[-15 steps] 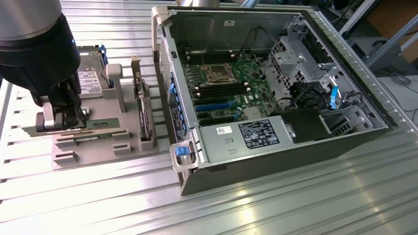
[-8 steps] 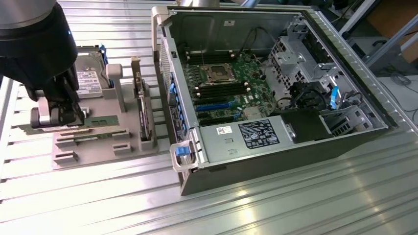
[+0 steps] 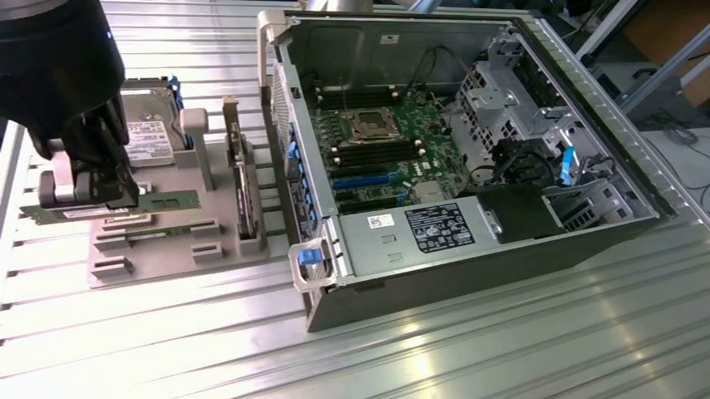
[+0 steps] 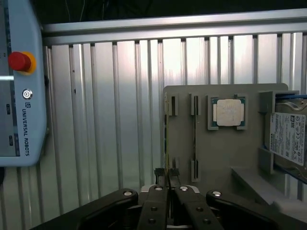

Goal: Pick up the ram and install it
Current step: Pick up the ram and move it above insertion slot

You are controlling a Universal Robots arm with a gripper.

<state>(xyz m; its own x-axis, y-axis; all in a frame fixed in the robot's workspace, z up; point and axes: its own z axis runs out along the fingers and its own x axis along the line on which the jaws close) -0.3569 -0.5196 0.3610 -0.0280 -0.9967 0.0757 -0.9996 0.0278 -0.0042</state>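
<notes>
Claw narrow, pinched on the ram, held edge-on between its fingertips above the grey holder — likely keeping the contact edge free.

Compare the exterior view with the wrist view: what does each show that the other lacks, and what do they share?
Exterior view adds: the open computer case with its motherboard and power supply. Wrist view adds: the processor chip on the grey tray and a teach pendant with a red button. Shared: that tray, the hard drive, and the tool shut on the ram.
</notes>
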